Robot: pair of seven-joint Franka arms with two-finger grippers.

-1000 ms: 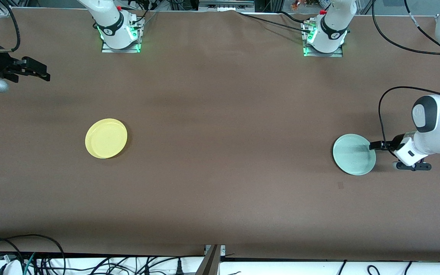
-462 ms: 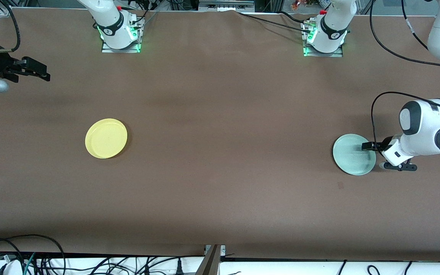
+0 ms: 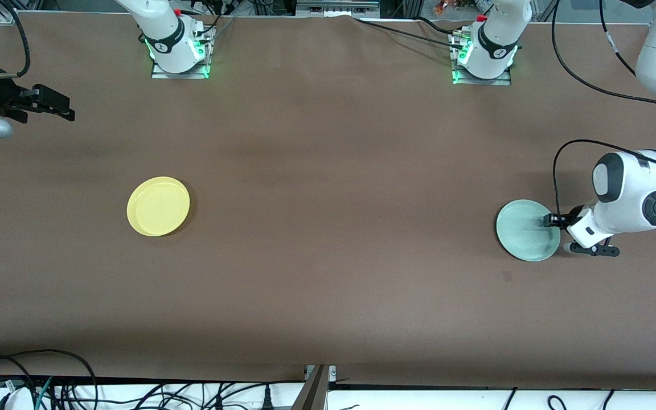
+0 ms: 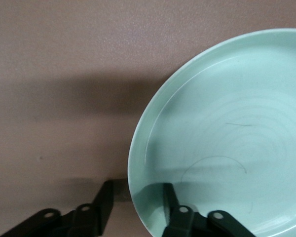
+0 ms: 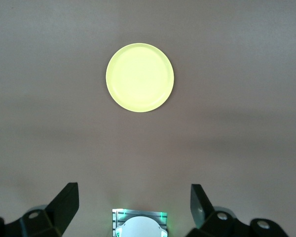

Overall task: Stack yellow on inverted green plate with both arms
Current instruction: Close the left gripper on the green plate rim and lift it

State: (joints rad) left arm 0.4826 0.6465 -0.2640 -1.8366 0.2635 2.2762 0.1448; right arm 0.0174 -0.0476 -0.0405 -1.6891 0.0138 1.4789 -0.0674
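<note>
The green plate (image 3: 524, 230) lies rim up on the brown table at the left arm's end. My left gripper (image 3: 550, 221) is low at the plate's edge on the side toward that table end. In the left wrist view the gripper (image 4: 138, 190) is open and straddles the rim of the plate (image 4: 227, 133), one finger inside and one outside. The yellow plate (image 3: 158, 206) lies rim up toward the right arm's end. My right gripper (image 3: 57, 107) waits open and empty, high over the table's right-arm end. Its wrist view shows the gripper (image 5: 133, 192) and the yellow plate (image 5: 139, 77).
The two arm bases (image 3: 180, 51) (image 3: 484, 54) stand along the table edge farthest from the front camera. The right arm's base also shows in the right wrist view (image 5: 139, 224). Cables (image 3: 32, 381) lie off the table's edge nearest the front camera.
My left arm has lowered its gripper to the green plate's rim. The right arm and both plates have not moved.
</note>
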